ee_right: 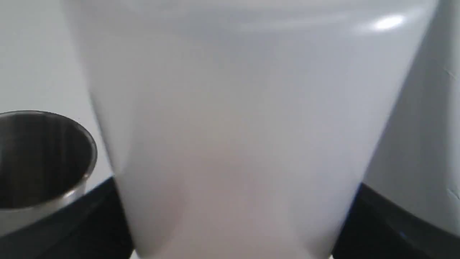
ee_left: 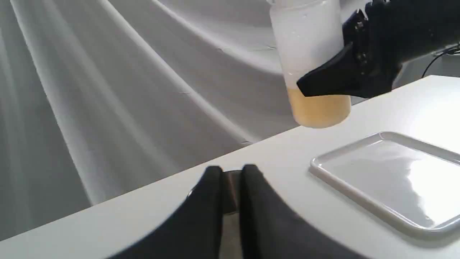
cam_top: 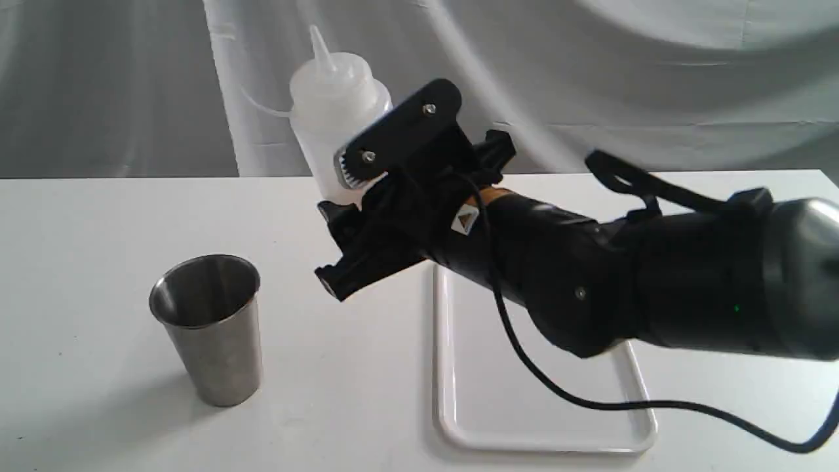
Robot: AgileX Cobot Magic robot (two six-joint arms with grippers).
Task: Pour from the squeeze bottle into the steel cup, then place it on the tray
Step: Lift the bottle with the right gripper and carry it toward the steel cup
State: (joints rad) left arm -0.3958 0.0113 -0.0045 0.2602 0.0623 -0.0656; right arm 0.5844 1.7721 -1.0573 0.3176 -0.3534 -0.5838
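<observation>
The squeeze bottle [cam_top: 331, 98] hangs above the table, close to upright, with my right gripper [cam_top: 357, 167] shut on its body. Its cone nozzle points up and the cap strap loops off to one side. In the left wrist view, amber liquid fills the bottom of the bottle [ee_left: 318, 108], which is clear of the table. The steel cup [cam_top: 206, 328] stands upright at the left, apart from both grippers, and its rim also shows in the right wrist view [ee_right: 39, 162]. The tray [cam_top: 524, 393] lies flat under my right arm. My left gripper [ee_left: 231, 180] is shut, with a sliver of the cup showing past its fingers.
A white cloth backdrop [cam_top: 590, 78] hangs behind the white table [cam_top: 78, 229]. A black cable [cam_top: 590, 400] from my right arm trails across the tray and off to the right. My left arm is out of the exterior view.
</observation>
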